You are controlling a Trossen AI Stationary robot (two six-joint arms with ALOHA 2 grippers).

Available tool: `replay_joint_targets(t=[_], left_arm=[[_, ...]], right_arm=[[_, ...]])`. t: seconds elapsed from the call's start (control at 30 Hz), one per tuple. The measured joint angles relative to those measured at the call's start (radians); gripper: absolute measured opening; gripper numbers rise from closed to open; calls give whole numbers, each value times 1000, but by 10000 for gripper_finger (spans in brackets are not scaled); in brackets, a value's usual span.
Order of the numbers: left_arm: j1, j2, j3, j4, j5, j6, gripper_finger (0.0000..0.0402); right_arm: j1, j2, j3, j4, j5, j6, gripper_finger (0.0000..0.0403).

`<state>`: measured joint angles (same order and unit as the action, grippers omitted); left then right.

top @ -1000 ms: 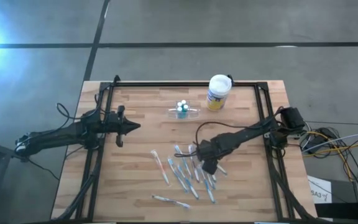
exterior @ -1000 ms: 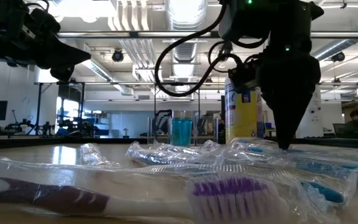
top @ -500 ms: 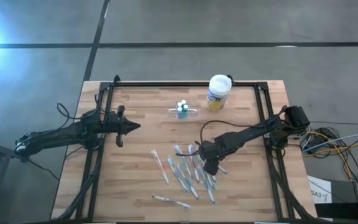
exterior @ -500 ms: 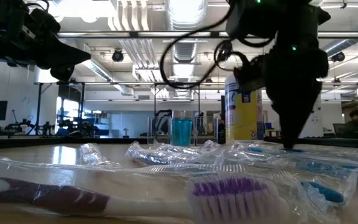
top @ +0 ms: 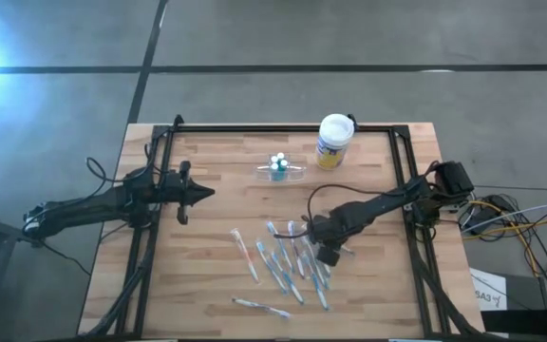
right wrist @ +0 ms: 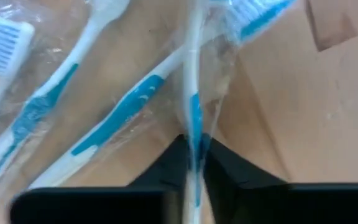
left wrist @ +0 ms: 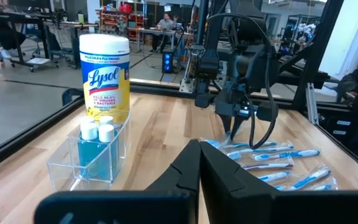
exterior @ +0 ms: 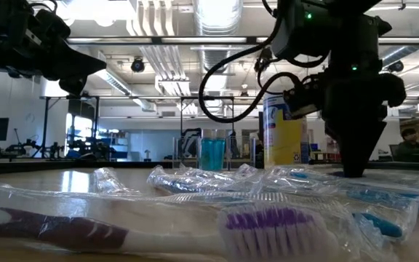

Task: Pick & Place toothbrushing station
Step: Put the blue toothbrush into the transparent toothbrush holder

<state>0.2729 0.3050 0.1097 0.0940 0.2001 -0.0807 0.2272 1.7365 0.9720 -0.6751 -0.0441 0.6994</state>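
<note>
While spread wide under both arms in the high view, the wooden desk (top: 216, 209) carries everything else. Left arm stretched in from the frame's left, its left hand (top: 205, 193) clenched on nothing, fingertips pointed toward the middle. Right arm reaching in from the right edge, its right hand (top: 326, 255) down in the lower centre among a loose scatter of wrapped toothbrushes (top: 278, 266), clenched on the handle of one blue-and-white toothbrush (right wrist: 193, 118) in clear wrap. White-lidded canister (top: 334, 141) with a yellow label upright near the top edge. Just to its left, the toothbrushing station (top: 280, 171): a small clear holder, upper centre, with small white-capped bottles (left wrist: 98, 132) of blue liquid inside.

From the right hand, station lying up and slightly left in the frame, apart from it; long axis roughly across the picture. From the left hand, station off to the right and a little up; the two hands seemingly about equally near.

Station's clear walls hard to trace from above. Far end of the gripped brush cut off in the right wrist view.
</note>
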Motion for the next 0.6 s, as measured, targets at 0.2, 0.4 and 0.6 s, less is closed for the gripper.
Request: replay_joint_targets(t=[0.2,0.4,0.6], left_arm=[[0,0,0,3,0,0,10],[-1,0,0,21,0,34,10],[-1,0,0,160,-5,116,10]], right_arm=[[-1,-91,46,-93,31,-11,17],[25,-302,85,-56,206,-96,15],[11,-481,-23,382,264,-405,14]])
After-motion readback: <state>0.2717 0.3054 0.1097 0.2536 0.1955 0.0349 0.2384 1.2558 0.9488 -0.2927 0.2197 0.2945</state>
